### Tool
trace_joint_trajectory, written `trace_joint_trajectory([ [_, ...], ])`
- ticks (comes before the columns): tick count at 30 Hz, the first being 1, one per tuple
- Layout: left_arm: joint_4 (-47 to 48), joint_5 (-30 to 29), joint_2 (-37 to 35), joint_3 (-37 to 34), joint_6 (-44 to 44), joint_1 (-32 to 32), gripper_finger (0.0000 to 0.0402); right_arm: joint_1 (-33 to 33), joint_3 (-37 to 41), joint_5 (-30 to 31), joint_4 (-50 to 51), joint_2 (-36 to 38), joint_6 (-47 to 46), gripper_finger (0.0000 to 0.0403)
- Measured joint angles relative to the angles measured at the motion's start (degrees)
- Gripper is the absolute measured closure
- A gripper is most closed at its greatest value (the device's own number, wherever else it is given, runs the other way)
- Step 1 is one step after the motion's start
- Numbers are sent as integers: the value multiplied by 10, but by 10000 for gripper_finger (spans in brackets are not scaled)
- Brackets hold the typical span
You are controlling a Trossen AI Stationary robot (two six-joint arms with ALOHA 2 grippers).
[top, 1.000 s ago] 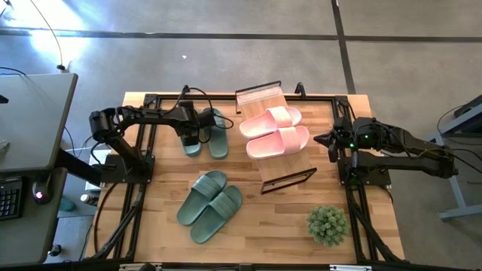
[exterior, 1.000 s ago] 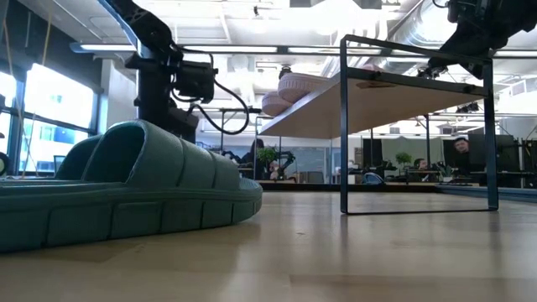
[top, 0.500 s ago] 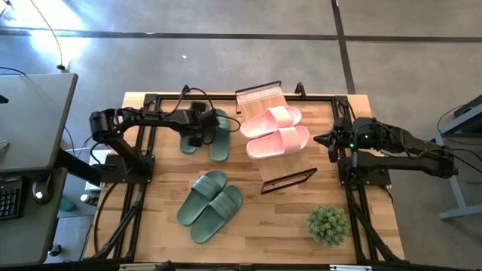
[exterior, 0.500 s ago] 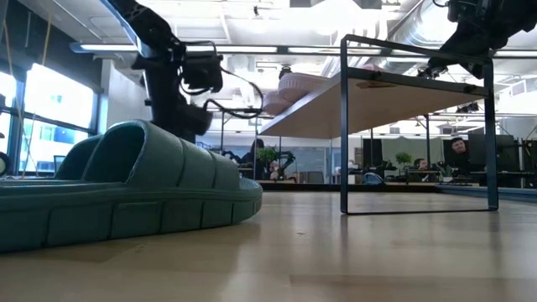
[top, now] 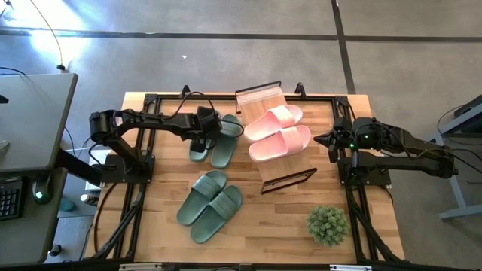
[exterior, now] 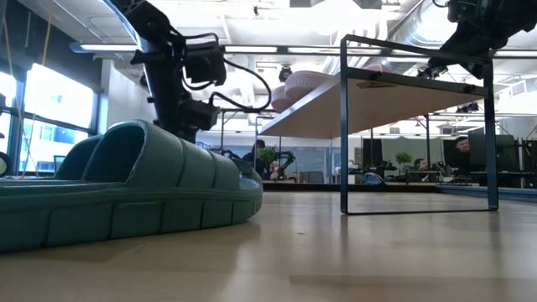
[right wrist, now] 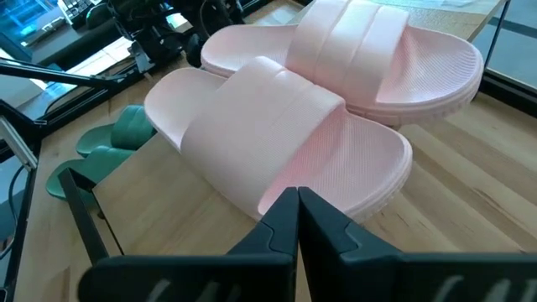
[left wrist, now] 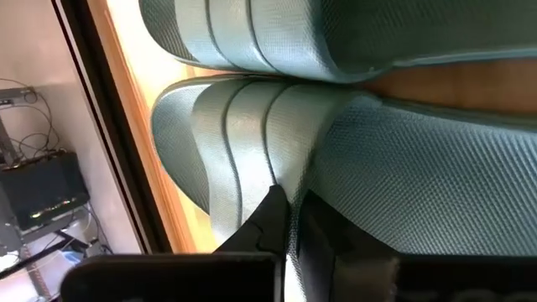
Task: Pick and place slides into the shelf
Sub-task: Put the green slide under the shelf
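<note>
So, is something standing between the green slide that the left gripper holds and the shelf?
Yes. The left gripper is shut on one green slide; its partner slide lies between it and the shelf, whose top the pink slides already fill.

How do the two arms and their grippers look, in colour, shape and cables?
Both arms are black, made of slim jointed segments. Each ends in a gripper with two dark, tapering fingers: the left gripper and the right gripper. Black cables loop loosely along the left arm. The right arm shows a small green light near its wrist.
</note>
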State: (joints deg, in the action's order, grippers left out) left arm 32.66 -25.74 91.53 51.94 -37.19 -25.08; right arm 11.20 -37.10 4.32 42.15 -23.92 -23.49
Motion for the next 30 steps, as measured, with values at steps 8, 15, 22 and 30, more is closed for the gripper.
trace_joint_trajectory([
  [8, 27, 23, -45, -1, -2, 0, 401, 0, 0, 0, 0, 0, 0, 402],
  [15, 61, 34, -81, -1, -18, 0, 401, 0, 0, 0, 0, 0, 4, 402],
  [22, 63, 24, -125, -1, -44, -8, 401, 0, 0, 0, 0, 0, 5, 402],
  [30, 43, -7, -96, -1, -41, -13, 401, 0, 0, 4, -1, 0, 5, 402],
])
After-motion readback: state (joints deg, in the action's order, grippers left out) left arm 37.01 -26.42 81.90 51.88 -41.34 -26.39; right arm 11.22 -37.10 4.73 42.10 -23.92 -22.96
